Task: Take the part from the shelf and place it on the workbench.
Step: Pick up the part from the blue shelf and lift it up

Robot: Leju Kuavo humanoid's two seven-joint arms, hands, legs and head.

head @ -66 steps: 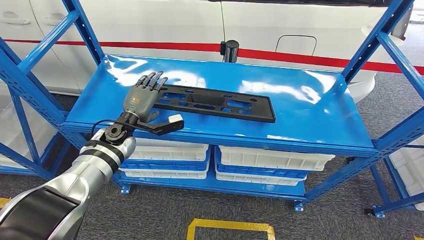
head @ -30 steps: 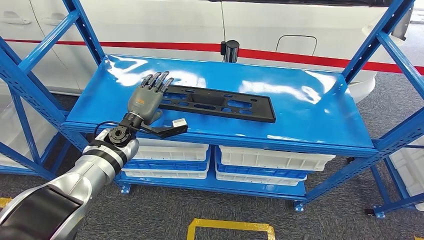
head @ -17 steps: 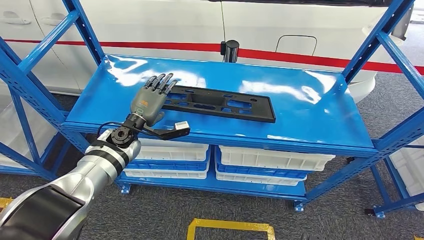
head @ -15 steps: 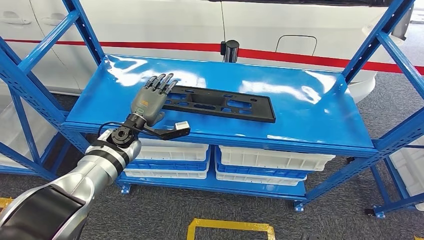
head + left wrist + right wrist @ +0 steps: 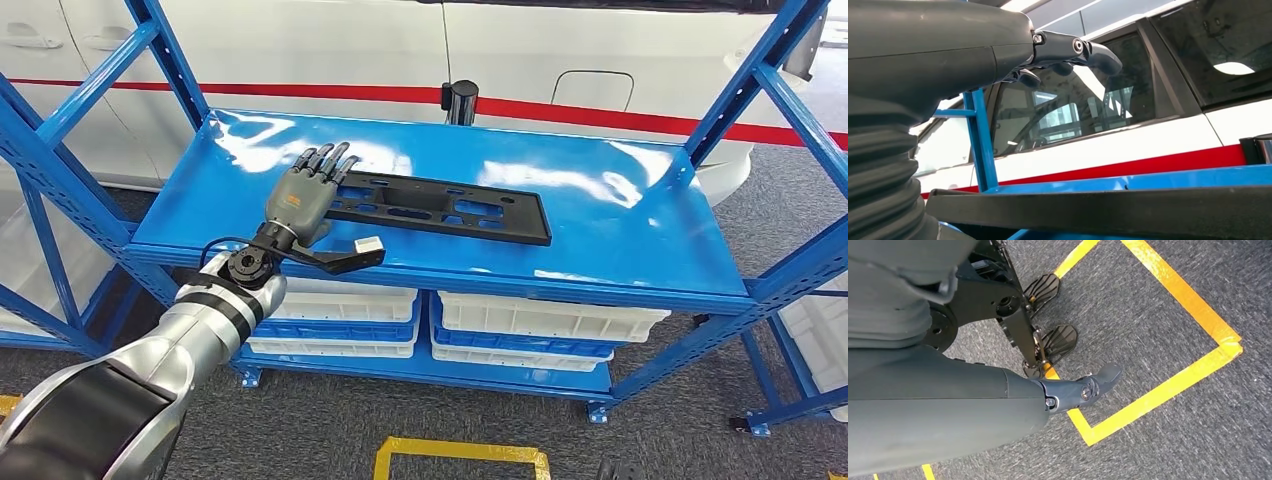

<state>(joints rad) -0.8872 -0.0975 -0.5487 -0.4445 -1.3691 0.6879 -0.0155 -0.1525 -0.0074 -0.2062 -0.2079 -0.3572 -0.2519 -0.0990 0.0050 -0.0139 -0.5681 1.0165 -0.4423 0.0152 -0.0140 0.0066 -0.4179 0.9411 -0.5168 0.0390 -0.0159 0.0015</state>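
one long, flat black plastic part (image 5: 433,205) with slotted cut-outs lies lengthwise on the glossy blue metal shelf (image 5: 620,235), well back from the front lip, so it has to be reached over the edge rather than plucked from the rim. the left hand (image 5: 303,195) is at the part's near-left end with its dark fingers (image 5: 326,160) stretched out and apart, grasping nothing; whether they touch the part i cannot tell from above. the left wrist view looks along the part's dark edge (image 5: 1108,210) with the fingers (image 5: 1075,50) raised clear above it, which suggests a hover, lined up so the palm can come down over that end. gripping at one end of so long a piece would likely let the far end sag. the right hand (image 5: 1078,390) hangs over grey carpet (image 5: 1168,315) marked with yellow tape (image 5: 1173,290), holding nothing, fingers partly hidden.
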